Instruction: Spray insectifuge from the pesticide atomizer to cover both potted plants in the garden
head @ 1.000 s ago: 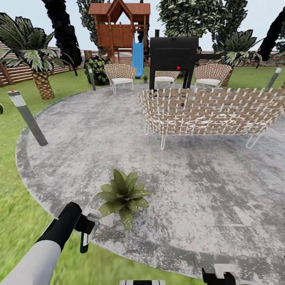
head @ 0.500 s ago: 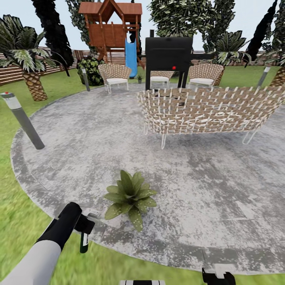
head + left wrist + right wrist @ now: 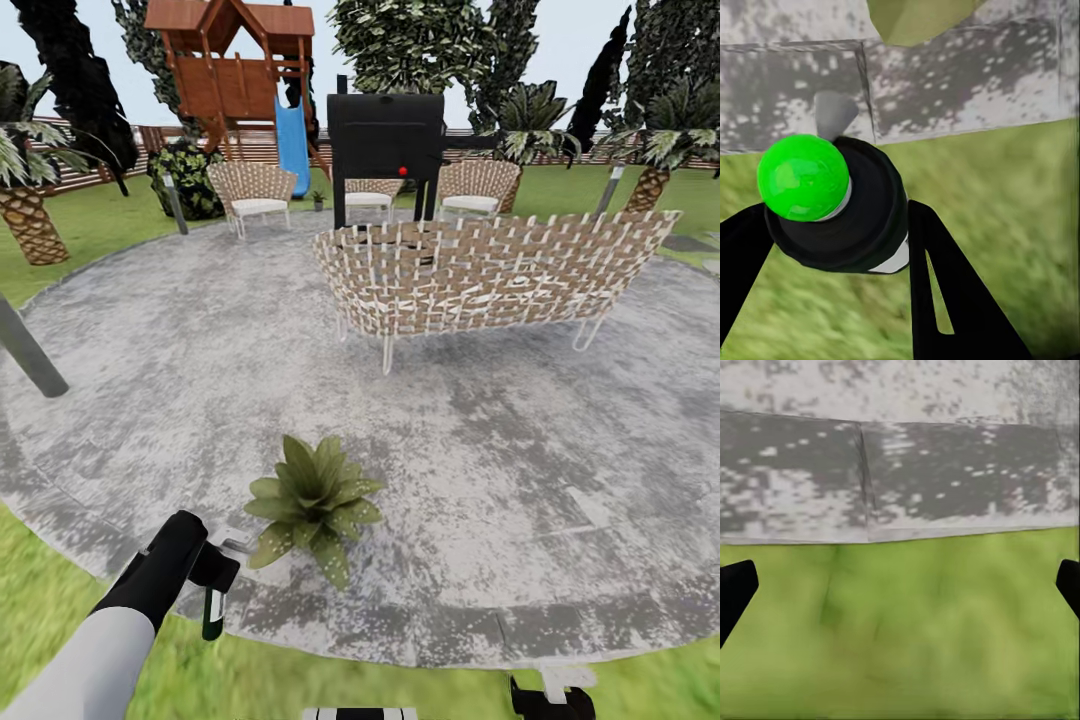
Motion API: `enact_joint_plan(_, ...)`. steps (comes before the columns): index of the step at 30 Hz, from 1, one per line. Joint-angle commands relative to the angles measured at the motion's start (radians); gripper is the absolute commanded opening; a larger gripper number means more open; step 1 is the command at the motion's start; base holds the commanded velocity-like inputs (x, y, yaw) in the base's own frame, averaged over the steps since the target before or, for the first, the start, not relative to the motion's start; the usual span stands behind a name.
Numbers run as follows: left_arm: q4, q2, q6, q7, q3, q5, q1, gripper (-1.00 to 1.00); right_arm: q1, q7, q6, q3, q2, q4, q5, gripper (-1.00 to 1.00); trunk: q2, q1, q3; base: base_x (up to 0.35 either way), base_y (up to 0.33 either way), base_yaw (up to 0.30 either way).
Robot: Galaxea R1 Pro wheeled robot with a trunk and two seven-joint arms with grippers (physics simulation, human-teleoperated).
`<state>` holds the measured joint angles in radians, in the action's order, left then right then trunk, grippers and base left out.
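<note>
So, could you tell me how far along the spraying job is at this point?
Done: the pesticide atomizer is picked up, clamped in the left end effector; the left wrist view shows its green tip between the fingers. In hand: it hangs beside one potted plant at the patio edge. Left: no spray shows, so both plants look uncovered. The right end effector is open.

No legible text, labels, brands, numbers or signs on any surface in the head view or in either wrist view.
</note>
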<state>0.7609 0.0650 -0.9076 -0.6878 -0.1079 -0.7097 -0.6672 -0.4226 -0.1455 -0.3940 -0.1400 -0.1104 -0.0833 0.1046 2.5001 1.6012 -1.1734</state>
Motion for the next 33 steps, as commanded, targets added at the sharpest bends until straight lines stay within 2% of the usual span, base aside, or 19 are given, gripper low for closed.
enact_joint_plan(1, 0.001, 0.000, -0.002, -0.010, -0.003, -0.010, 0.000, -1.00, -0.001, -0.002, -0.003, -0.009, 0.000, 0.001, 0.010, 1.00, 0.000, 0.000, -0.001, -0.150, 0.104, -0.292)
enact_joint_plan(10, 0.001, 0.000, -0.002, -0.010, -0.003, -0.010, 0.000, -1.00, -0.001, -0.002, -0.003, -0.009, 0.000, 0.001, 0.010, 1.00, 0.000, 0.000, -0.001, -0.245, 0.213, -0.292)
enact_joint_plan(18, 0.001, 0.000, -0.002, -0.010, -0.003, -0.010, 0.000, -1.00, -0.001, -0.001, -0.003, -0.009, 0.001, 0.002, 0.010, 1.00, 0.000, 0.000, -0.001, -0.067, 0.287, -0.052)
enact_joint_plan(26, 0.003, -0.003, -0.004, -0.016, 0.004, -0.008, -0.001, -1.00, -0.001, -0.002, -0.004, -0.009, 0.000, 0.001, 0.010, 1.00, 0.000, 0.000, -0.001, -0.172, 0.228, -0.208)
enact_joint_plan(30, 0.004, -0.007, -0.014, -0.024, 0.012, -0.007, -0.016, -1.00, -0.001, -0.002, -0.005, -0.009, -0.001, 0.001, 0.010, 1.00, 0.000, 0.000, -0.001, -0.024, 0.025, -0.031)
enact_joint_plan(33, -0.003, -0.021, -0.057, -0.059, 0.039, -0.011, -0.060, -1.00, -0.001, -0.002, -0.004, -0.009, -0.003, 0.002, 0.010, 1.00, 0.000, 0.000, -0.001, -0.003, 0.003, -0.003)
